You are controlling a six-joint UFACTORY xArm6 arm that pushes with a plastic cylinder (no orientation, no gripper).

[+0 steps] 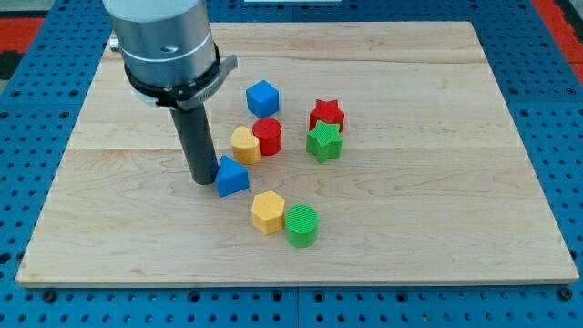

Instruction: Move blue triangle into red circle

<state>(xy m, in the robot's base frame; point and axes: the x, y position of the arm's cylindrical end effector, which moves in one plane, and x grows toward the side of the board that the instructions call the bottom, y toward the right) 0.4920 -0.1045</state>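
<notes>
1 ridged plastic blue triangle [232, 177] touches my tip [202, 181]; no pincer shows.

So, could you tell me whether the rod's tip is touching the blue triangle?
Touching: the camera view shows my tip pressed against the blue triangle on its left side, with no board visible between them.

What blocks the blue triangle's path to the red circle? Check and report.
The yellow heart partly does: it touches the red circle on the view's left, above the blue triangle. My tip is against the triangle's left side.
</notes>
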